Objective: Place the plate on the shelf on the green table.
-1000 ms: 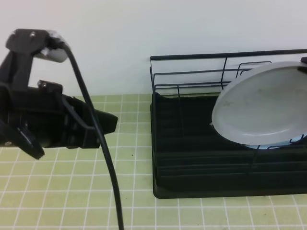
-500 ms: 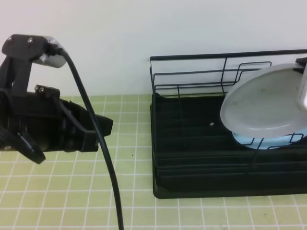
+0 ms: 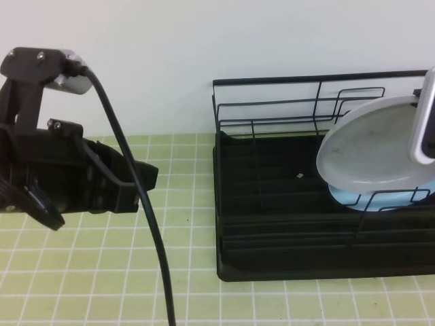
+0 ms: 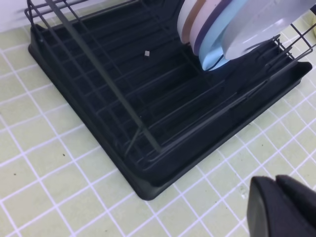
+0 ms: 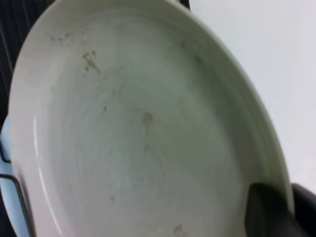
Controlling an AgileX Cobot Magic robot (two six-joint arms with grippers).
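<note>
Left gripper (image 4: 284, 207): nearest the wrist camera, its black fingers pressed together with nothing between them, hanging over the tiles just off the front corner of the rack; in the high view the arm is a black mass on the left with a thick black cable (image 3: 146, 224) looping down in front of it.
Green table (image 3: 183, 299): small yellow-green tiles with white grout, carrying the rack on its right part.
Shelf (image 3: 272, 265): black wire rack on a ribbed black tray, upright dividers along the base, tall rail at the back; a tiny pale chip (image 3: 300, 176) lies on the tray.
Plate (image 3: 370, 153): large, pale grey, specked with dark smudges, tilted on edge in the right end of the shelf, leaning over the light blue plate (image 3: 380, 198) just behind its lower rim.
Other plates: in the left wrist view 3 more stand in the dividers behind the grey one, light blue, then pink (image 4: 210, 22), then cream (image 4: 183, 19).
Right gripper (image 5: 269, 212): its dark fingers pinch the plate's rim at the lower right of the wrist view.
Wall (image 3: 204, 41): plain white, behind the rack.
</note>
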